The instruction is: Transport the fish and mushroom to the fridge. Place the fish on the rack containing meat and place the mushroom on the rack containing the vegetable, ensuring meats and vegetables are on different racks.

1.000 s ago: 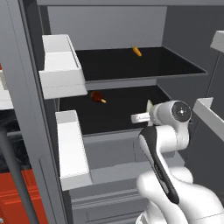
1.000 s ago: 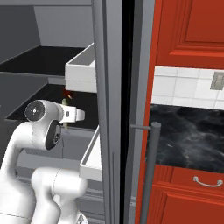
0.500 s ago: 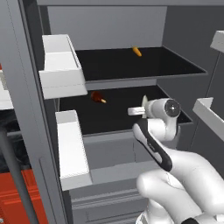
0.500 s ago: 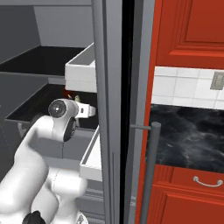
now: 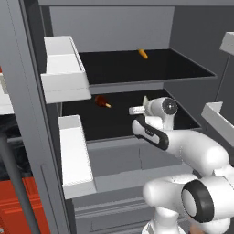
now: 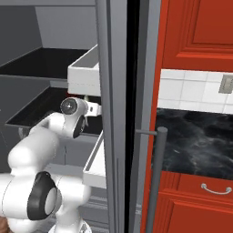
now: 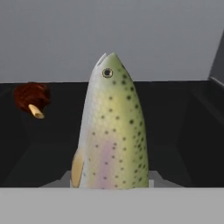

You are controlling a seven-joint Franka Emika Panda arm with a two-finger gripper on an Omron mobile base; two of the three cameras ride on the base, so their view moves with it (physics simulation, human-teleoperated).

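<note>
In the hand view the fish [image 7: 113, 127] fills the centre, standing head-up, its body gripped between the fingers at the bottom edge. The meat [image 7: 31, 98] lies at the left on the lower black rack [image 7: 52, 144]. The left base view shows what that one cannot: the carrot [image 5: 143, 53] on the higher rack [image 5: 183, 68], top centre, and the gripper [image 5: 144, 103] reaching into the fridge [image 5: 27, 114] over the lower rack, fish tip poking up. In the right base view the shelves show at the left, the arm blocking part of the lower one.

I work in a rendered home kitchen: an open grey fridge [image 5: 27, 114] stands before me, with red cabinets [image 6: 195, 32], white wall tiles [image 6: 191, 93] and a black marble counter [image 6: 195, 141] at my three o'clock.
</note>
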